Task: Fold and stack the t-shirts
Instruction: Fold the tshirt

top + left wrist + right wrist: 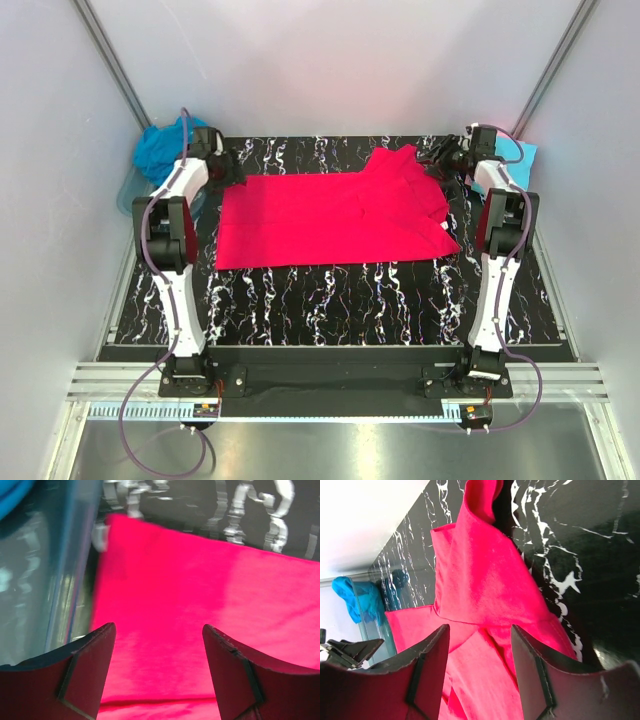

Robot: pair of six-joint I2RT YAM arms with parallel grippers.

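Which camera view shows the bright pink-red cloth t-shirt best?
Top external: the whole bright pink-red cloth t-shirt shows, spread flat. Left wrist shows only a corner patch; right wrist only the folded-over end.

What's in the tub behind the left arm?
A bunched blue shirt sits in the tub. Anything beneath it is hidden by the cloth itself and the left arm.
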